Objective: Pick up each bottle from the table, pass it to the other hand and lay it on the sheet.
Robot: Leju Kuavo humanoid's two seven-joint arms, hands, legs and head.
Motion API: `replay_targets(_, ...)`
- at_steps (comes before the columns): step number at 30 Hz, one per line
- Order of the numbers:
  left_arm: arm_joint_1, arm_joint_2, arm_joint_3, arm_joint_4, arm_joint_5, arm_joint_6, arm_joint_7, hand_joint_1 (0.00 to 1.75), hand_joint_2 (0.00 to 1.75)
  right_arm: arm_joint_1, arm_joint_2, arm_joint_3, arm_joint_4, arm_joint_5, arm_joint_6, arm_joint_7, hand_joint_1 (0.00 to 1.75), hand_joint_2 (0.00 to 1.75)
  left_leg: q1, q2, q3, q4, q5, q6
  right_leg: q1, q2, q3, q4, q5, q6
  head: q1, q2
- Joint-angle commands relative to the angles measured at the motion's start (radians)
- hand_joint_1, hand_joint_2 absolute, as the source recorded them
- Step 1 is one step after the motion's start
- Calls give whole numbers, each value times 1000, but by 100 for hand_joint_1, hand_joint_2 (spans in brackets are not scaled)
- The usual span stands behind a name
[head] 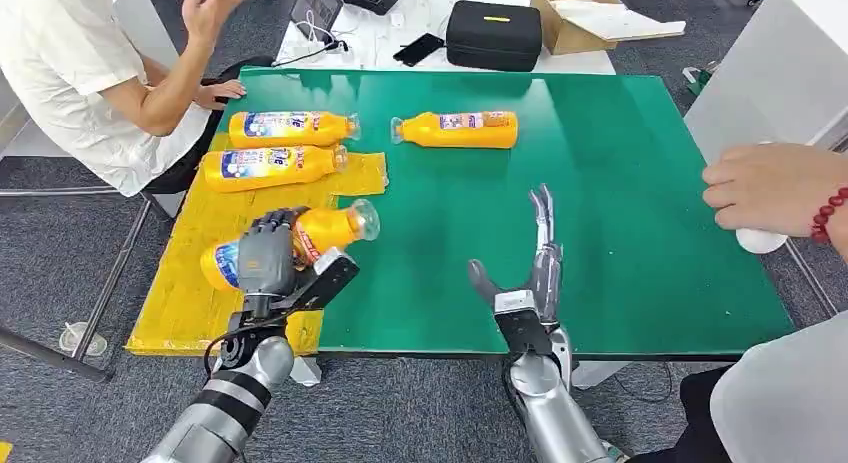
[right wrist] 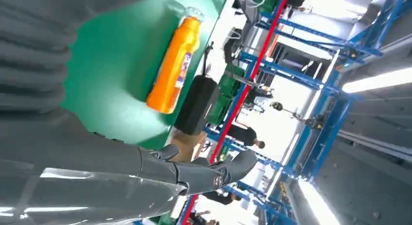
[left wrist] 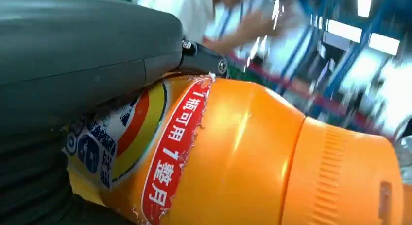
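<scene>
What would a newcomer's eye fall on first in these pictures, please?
Probably the orange bottle gripped by the left hand above the yellow sheet, where two more bottles lie. Next, the lone bottle on the green table, beyond the open right hand.

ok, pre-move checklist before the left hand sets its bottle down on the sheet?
1. Grip: left hand holds the held bottle around its label: ok.
2. Over target: bottle sits at the yellow sheet edge, cap end over the green mat: not ok.
3. Free space: two laid bottles lie farther up the sheet, near part bare: ok.
4. Right hand holds nothing, fingers extended: ok.
5. Last bottle lies on the mat: ok.
6. Person's hand at the table's right edge: far from the sheet, ok.
</scene>
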Motion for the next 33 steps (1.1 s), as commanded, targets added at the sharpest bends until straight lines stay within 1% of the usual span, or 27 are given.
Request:
replay_targets(1, -115, 28, -59, 248, 36, -186, 28, 175, 175, -55, 1, 21, 99, -3, 6, 1, 0, 175, 0, 1, 3, 0, -1, 0, 1, 0, 3, 0, -1, -2, 0, 0)
replay_targets(2, -119, 31, -74, 258, 22, -202, 36, 175, 175, -55, 1, 22, 102, -5, 11, 1, 0, 175, 1, 2, 8, 0, -3, 1, 2, 0, 8, 0, -3, -4, 0, 0)
replay_targets(3, -122, 31, -72, 266, 26, -216, 51, 169, 175, -58, 2, 23, 110, -2, 11, 1, 0, 175, 1, 2, 5, 0, -2, 0, 1, 0, 5, 0, -1, -2, 0, 0)
replay_targets(4, -122, 31, -71, 268, 28, -217, 52, 157, 175, -58, 2, 23, 112, -3, 11, 1, 0, 175, 1, 3, 10, 0, -4, 1, 2, 0, 10, 0, -4, -4, 0, 0)
replay_targets(5, -122, 31, -71, 273, 27, -210, 60, 143, 175, -59, 4, 24, 118, -2, 10, 1, 0, 175, 1, 3, 10, 0, -4, 1, 2, 0, 9, 0, -3, -4, 0, 0)
replay_targets(6, -123, 32, -75, 277, 21, -206, 64, 143, 175, -60, 4, 25, 120, -3, 9, 1, 0, 175, 0, 2, 3, 0, -1, 0, 1, 0, 3, -1, -1, -1, 0, 0)
replay_targets(7, -127, 34, -82, 285, 13, -208, 69, 143, 175, -61, 4, 25, 125, -4, 10, 1, 0, 175, 0, 2, 6, 0, -2, 1, 1, 1, 5, -1, -2, -2, 0, 0)
replay_targets(8, -135, 39, -98, 301, -5, -216, 84, 143, 175, -64, 3, 28, 130, -7, 8, 1, 0, 175, 0, 1, 3, 0, -1, 0, 1, 0, 3, 0, -1, -1, 0, 0)
replay_targets(9, -135, 39, -98, 301, -5, -216, 84, 129, 175, -64, 3, 28, 130, -7, 8, 1, 0, 175, 0, 3, 8, 0, -3, 1, 1, 0, 8, -1, -2, -3, 0, 0)
replay_targets(10, -138, 40, -100, 311, -4, -233, 82, 126, 175, -67, 3, 28, 134, -9, 9, 1, 0, 175, 0, 2, 4, 0, -2, 0, 1, 1, 4, -1, -1, -2, 1, 0)
replay_targets(11, -142, 40, -104, 316, -6, -248, 82, 108, 175, -69, 2, 30, 136, -11, 8, 1, 0, 175, 0, 3, 5, 0, -2, 0, 1, 1, 4, 0, -1, -2, 0, 0)
replay_targets(12, -147, 41, -110, 323, -2, -295, 73, 66, 175, -73, -1, 35, 139, -15, 8, 1, 0, 175, 0, 4, 7, 0, -2, 0, 1, 2, 6, -1, -1, -3, 1, 0)
replay_targets(13, -147, 41, -110, 323, -2, -295, 73, 45, 175, -73, -1, 35, 139, -15, 8, 1, 0, 175, 0, 3, 3, 0, -1, 0, 1, 1, 3, 0, 0, -2, 0, 0)
replay_targets(14, -150, 48, -123, 327, -3, -340, 57, 19, 175, -79, -2, 41, 147, -19, 7, 1, 0, 175, 0, 3, 6, 0, -2, 0, 1, 1, 5, 0, -1, -3, 0, 0)
replay_targets(15, -151, 50, -129, 328, -6, -352, 53, 10, 175, -80, -3, 43, 147, -21, 7, 1, 0, 175, 0, 3, 3, 0, -1, 0, 1, 2, 3, 0, 0, -2, 0, 0)
replay_targets(17, -151, 55, -133, 334, -6, -374, 52, 5, 175, -85, -3, 44, 154, -22, 6, 1, 0, 175, 0, 4, 6, -1, -2, 0, 1, 2, 6, -1, -1, -3, 0, 0)
replay_targets(18, -153, 60, -143, 339, -9, -406, 45, 3, 175, -87, -4, 47, 158, -26, 7, 1, 0, 175, 0, 4, 5, -1, -2, 0, 1, 2, 4, 0, -1, -2, 0, 0)
replay_targets(19, -155, 64, -148, 342, -9, -426, 37, 3, 175, -89, -5, 48, 161, -28, 8, 1, 0, 175, 0, 4, 7, -1, -2, 0, 1, 3, 6, -1, -1, -3, 0, 0)
replay_targets(20, -156, 66, -151, 345, -8, -443, 28, 2, 175, -90, -5, 49, 163, -29, 9, 1, 0, 175, 0, 3, 4, 0, -1, 0, 1, 2, 4, 0, 0, -1, 0, 0)
replay_targets(21, -156, 66, -151, 345, -8, -443, 28, 0, 175, -90, -5, 49, 163, -29, 9, 1, 0, 175, 0, 4, 6, -1, -2, 0, 1, 2, 5, -1, -1, -2, 0, 0)
replay_targets(22, -159, 74, -157, 349, -2, -487, 4, 0, 175, -95, -5, 52, 169, -34, 11, 1, 0, 175, 0, 3, 5, 0, -2, 0, 1, 2, 4, 0, -1, -2, 0, 0)
replay_targets(25, -159, 74, -157, 349, -2, -487, 4, 0, 175, -95, -5, 52, 169, -34, 11, 1, 0, 175, 0, 3, 7, 0, -2, 1, 1, 2, 6, 0, -2, -2, 0, 0)
replay_targets(28, -159, 74, -157, 349, -2, -487, 4, 0, 175, -95, -5, 52, 169, -34, 11, 1, 0, 175, 0, 2, 4, -1, -1, 0, 0, 2, 3, 0, 0, -1, 0, 0)
replay_targets(29, -159, 74, -157, 349, -2, -487, 4, 0, 175, -95, -5, 52, 169, -34, 11, 1, 0, 175, 0, 3, 6, -1, -2, 0, 1, 2, 5, 0, -1, -2, 0, 0)
replay_targets(30, -159, 78, -161, 349, -2, -498, -1, 0, 175, -96, -5, 53, 172, -36, 10, 1, 0, 175, 0, 2, 4, 0, -1, 0, 1, 2, 4, 0, -1, -2, 0, 0)
replay_targets(32, -157, 84, -168, 348, 1, -525, -11, 0, 175, -101, -9, 57, 176, -43, 7, 1, 0, 175, 0, 4, 7, 0, -3, 0, 1, 2, 7, 0, -2, -3, 0, 0)
replay_targets(33, -156, 86, -169, 348, 3, -530, -15, 0, 175, -102, -8, 58, 178, -45, 7, 1, 0, 175, 0, 3, 5, -1, -2, 0, 1, 2, 5, 0, -1, -2, 0, 0)
